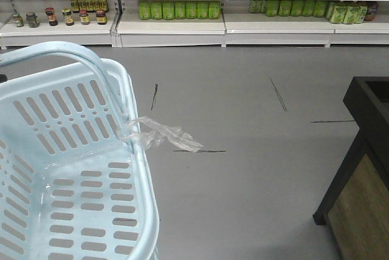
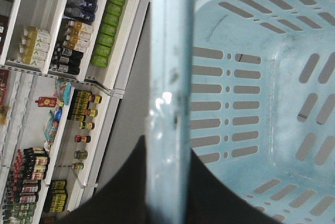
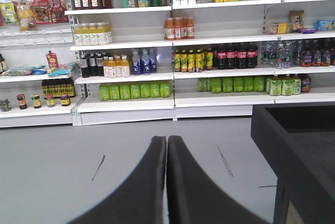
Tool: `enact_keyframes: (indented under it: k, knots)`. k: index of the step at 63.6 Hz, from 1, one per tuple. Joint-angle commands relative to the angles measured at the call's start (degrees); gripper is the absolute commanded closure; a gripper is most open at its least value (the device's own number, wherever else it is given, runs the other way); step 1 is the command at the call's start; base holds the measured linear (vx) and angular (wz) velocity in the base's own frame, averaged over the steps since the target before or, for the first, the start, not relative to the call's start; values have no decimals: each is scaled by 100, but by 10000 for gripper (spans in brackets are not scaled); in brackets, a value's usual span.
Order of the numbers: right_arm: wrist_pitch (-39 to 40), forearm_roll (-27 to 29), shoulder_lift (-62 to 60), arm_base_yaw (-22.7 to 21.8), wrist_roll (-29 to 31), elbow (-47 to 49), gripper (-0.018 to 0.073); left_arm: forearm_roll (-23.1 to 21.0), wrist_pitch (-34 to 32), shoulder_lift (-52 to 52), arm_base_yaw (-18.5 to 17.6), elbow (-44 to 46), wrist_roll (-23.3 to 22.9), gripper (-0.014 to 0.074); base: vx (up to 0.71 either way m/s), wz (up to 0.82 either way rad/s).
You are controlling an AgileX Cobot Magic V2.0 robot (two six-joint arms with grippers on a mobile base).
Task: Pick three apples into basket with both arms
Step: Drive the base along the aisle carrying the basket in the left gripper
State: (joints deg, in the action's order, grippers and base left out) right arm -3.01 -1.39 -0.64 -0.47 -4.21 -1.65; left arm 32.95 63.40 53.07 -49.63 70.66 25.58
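Pale blue plastic fills the left side: the basket (image 1: 141,175) is empty, and the left hand (image 2: 166,148) grips it by the handle (image 2: 167,77), one finger on each side of the bar. The right hand (image 3: 166,140) is closed on nothing, its fingers touching. No apples are in any view. The black counter (image 1: 364,99) stands to the right, nearer to the right hand, so I think this arm must search there first; the basket lies on the opposite side.

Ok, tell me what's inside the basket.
Nothing shows inside the basket: its slotted bottom and walls are bare, no apples. Its near left corner is cut off in the front view.
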Motion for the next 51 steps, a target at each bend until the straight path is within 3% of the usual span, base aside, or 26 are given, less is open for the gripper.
enact_keyframes:
  k: [1, 51]
  knots:
    - [459, -11, 29, -4, 43, -73, 568, 198, -396, -57, -17, 186, -83, 603, 17, -1]
    - [465, -11, 29, -4, 43, -73, 568, 198, -396, -57, -17, 186, -83, 603, 14, 3]
